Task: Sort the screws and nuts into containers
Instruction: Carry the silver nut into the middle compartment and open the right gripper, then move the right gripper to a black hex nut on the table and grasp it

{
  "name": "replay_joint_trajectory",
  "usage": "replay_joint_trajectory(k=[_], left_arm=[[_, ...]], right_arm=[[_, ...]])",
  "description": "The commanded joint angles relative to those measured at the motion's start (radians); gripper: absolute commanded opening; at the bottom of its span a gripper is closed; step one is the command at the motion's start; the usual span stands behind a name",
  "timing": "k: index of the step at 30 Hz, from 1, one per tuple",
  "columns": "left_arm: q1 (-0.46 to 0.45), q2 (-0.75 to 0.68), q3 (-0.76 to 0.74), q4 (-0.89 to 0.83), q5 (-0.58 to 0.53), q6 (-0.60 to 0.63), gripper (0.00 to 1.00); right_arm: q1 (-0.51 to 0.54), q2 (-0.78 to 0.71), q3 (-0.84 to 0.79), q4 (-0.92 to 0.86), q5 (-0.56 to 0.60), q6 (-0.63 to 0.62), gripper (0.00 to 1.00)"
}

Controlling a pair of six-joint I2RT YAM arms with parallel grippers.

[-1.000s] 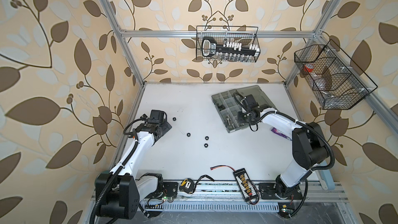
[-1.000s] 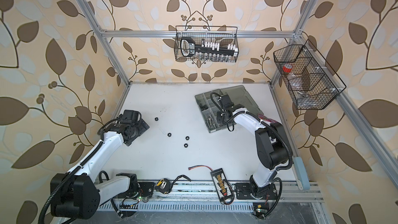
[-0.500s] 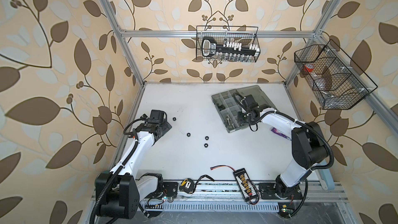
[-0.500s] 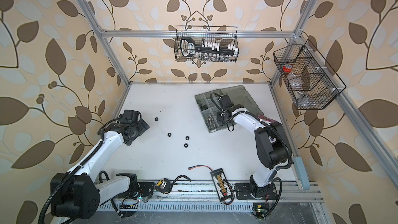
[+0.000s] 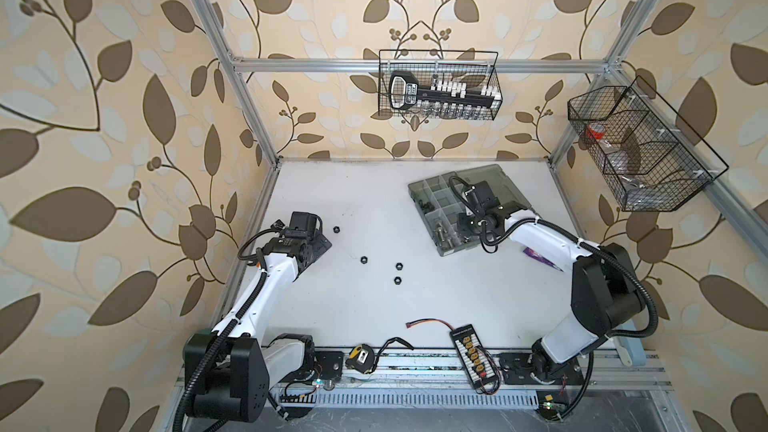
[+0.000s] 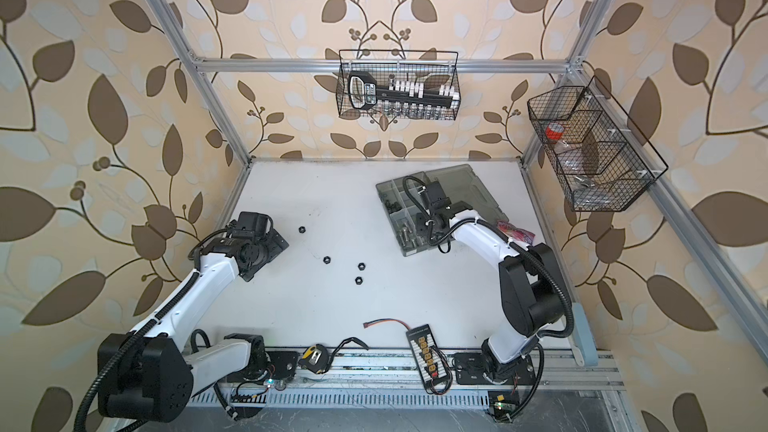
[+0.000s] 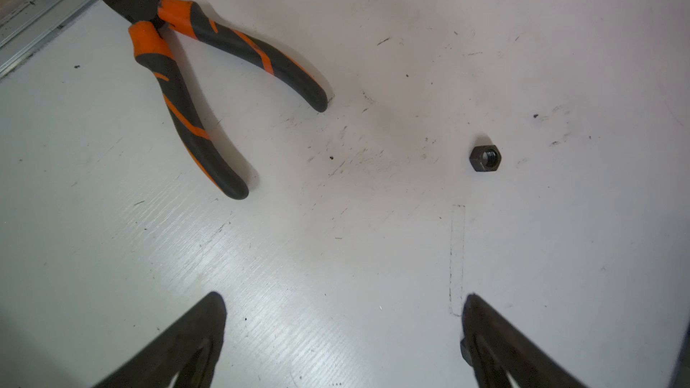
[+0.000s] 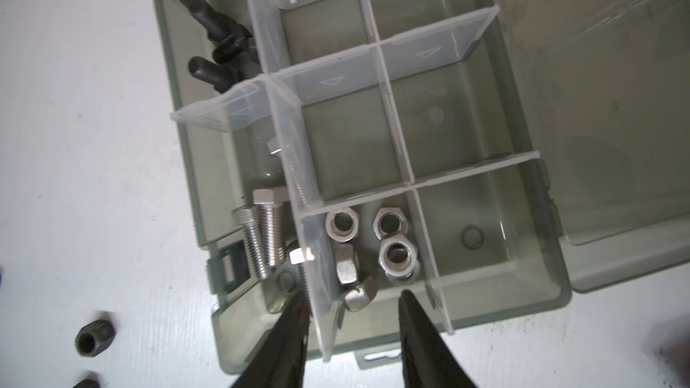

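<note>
The grey organizer case [image 5: 505, 189] [image 6: 478, 189] lies open at the back right, and its compartments are the containers. My right gripper [image 5: 464, 224] [image 8: 351, 298] hangs open over its near end, one finger on each side of a divider. Several silver nuts [image 8: 388, 244] lie in the compartment there, one right between the fingertips, untouched. Silver screws [image 8: 261, 233] fill the neighbouring compartment and black screws [image 8: 220, 39] a farther one. Several black nuts lie loose on the table [image 5: 364, 260] [image 6: 327, 260]. My left gripper [image 5: 311, 241] [image 7: 343, 304] is open and empty, short of one black nut [image 7: 485, 158] [image 5: 337, 228].
Orange-and-black pliers [image 7: 194, 80] lie by the left rail. A tape measure [image 5: 359, 354], a red-black cable [image 5: 428, 322] and a connector board [image 5: 471, 351] sit along the front edge. A purple packet [image 5: 536, 253] lies under the right arm. Wire baskets [image 5: 440, 85] [image 5: 640, 147] hang on the walls.
The right gripper's jaws have come apart over the case. The right arm has shifted slightly, the left arm has not, and the loose black nuts lie where they were.
</note>
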Motion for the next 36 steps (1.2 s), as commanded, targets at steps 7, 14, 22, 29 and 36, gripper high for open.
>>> replay_joint_trajectory(k=[7, 14, 22, 29, 36], left_arm=[[0.013, -0.005, 0.014, 0.003, 0.009, 0.011, 0.99], [0.013, -0.01, 0.009, 0.005, 0.012, 0.011, 0.99], [0.014, -0.02, -0.001, 0.006, 0.009, 0.006, 0.99], [0.013, -0.026, -0.004, 0.002, 0.003, 0.011, 0.99], [0.013, -0.021, -0.005, 0.009, 0.012, 0.007, 0.99]], right_arm=[[0.254, 0.048, 0.069, -0.01, 0.054, 0.021, 0.45], [0.446, 0.192, 0.148, -0.027, 0.061, 0.031, 0.49], [0.51, 0.316, 0.216, -0.027, 0.041, 0.052, 0.56], [0.507, 0.363, 0.228, -0.028, 0.044, 0.038, 0.57], [0.501, 0.403, 0.251, -0.031, 0.045, 0.04, 0.54]])
